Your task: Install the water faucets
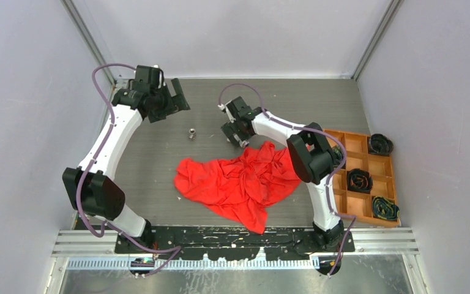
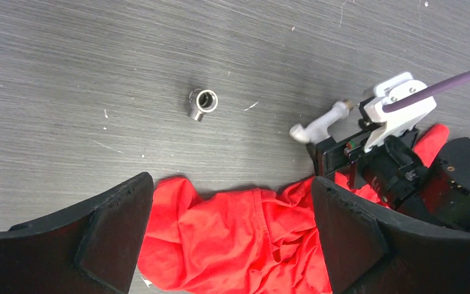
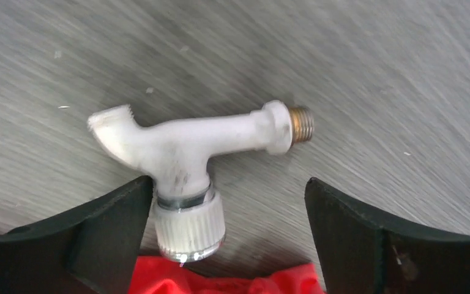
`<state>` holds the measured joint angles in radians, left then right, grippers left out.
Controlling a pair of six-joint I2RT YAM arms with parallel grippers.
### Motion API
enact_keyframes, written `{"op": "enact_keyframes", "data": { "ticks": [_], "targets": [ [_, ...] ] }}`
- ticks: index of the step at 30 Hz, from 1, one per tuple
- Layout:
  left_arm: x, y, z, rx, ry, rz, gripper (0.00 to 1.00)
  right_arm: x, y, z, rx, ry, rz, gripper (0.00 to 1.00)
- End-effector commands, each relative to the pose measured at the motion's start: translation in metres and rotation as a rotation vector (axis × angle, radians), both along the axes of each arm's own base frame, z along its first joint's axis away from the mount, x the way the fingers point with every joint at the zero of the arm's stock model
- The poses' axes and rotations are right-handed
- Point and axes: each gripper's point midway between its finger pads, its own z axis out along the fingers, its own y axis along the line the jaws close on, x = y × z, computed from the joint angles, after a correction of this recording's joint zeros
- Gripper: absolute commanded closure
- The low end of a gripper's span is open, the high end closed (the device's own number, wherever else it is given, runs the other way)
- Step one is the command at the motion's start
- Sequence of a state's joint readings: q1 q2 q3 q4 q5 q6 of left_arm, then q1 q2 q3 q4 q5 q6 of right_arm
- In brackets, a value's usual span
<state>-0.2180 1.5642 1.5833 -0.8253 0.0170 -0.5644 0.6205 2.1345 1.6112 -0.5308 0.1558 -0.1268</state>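
Left tool [image 1: 172,103] hangs spread wide, holding nothing, with the grey fitting [image 2: 203,101] alone on the counter [image 1: 153,156] beneath. Rightward, the white faucet [image 3: 190,144] lies flat, its long axis crosswise between the parted fingers of the right tool [image 3: 229,196], ungripped. Its brass tip points right and its knob sits just beside one finger, near the red cloth [image 1: 238,184].

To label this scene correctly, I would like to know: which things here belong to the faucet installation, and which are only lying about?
For the job:
- white tap
- small metal fitting

Only lying about:
- red cloth
- orange tray
- black coiled parts in the tray
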Motion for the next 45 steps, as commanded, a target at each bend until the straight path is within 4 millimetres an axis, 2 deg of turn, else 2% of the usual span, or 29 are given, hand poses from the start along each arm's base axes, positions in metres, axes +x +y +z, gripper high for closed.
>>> {"op": "enact_keyframes", "data": {
  "ticks": [1,4,6,8,10,12,14,17,19,21,24,30,34,38,41,45],
  "targets": [
    [0.0,-0.009,0.018,-0.058,-0.045,-0.037,0.01,0.037,-0.028,0.066,0.006,-0.204,-0.158,0.0],
    [-0.001,-0.01,0.017,-0.066,-0.038,-0.035,0.01,0.036,-0.019,0.099,0.269,-0.187,-0.324,0.0],
    [-0.002,-0.009,0.016,-0.062,-0.039,-0.032,0.01,0.027,-0.011,0.11,0.494,-0.101,-0.476,0.02],
    [-0.002,-0.008,0.016,-0.055,-0.041,-0.031,0.01,0.012,0.008,0.114,0.639,0.016,-0.513,0.03],
    [-0.002,-0.007,0.014,-0.05,-0.038,-0.03,0.01,-0.002,0.022,0.111,0.711,0.08,-0.567,0.06],
    [-0.002,-0.007,0.011,-0.049,-0.031,-0.031,0.01,-0.016,0.038,0.107,0.781,0.118,-0.598,0.16],
    [-0.003,-0.007,0.009,-0.048,-0.023,-0.031,0.01,-0.027,0.053,0.104,0.821,0.133,-0.623,0.22],
    [-0.003,-0.005,0.008,-0.041,-0.024,-0.025,0.01,-0.034,0.073,0.102,0.859,0.154,-0.633,0.43],
    [-0.004,-0.004,0.01,-0.037,-0.031,-0.022,0.01,-0.033,0.079,0.094,0.854,0.176,-0.66,0.56],
    [-0.005,-0.003,0.012,-0.035,-0.036,-0.022,0.01,-0.029,0.078,0.083,0.827,0.188,-0.703,0.61],
    [-0.006,-0.002,0.014,-0.032,-0.043,-0.017,0.01,-0.023,0.076,0.072,0.798,0.188,-0.762,0.61],
    [-0.007,-0.001,0.014,-0.031,-0.045,-0.015,0.01,-0.017,0.058,0.046,0.705,0.17,-0.848,0.53],
    [-0.006,-0.001,0.014,-0.035,-0.044,-0.015,0.01,-0.005,0.037,0.032,0.699,0.163,-0.916,0.49],
    [-0.007,-0.002,0.015,-0.04,-0.046,-0.017,0.01,0.016,0.01,0.024,0.665,0.104,-0.965,0.48],
    [-0.006,-0.003,0.018,-0.042,-0.054,-0.021,0.01,0.035,-0.013,0.025,0.635,0.046,-0.994,0.48],
    [-0.006,-0.002,0.021,-0.037,-0.063,-0.022,0.01,0.048,-0.021,0.029,0.583,0.01,-0.956,0.41]
  ]
}}
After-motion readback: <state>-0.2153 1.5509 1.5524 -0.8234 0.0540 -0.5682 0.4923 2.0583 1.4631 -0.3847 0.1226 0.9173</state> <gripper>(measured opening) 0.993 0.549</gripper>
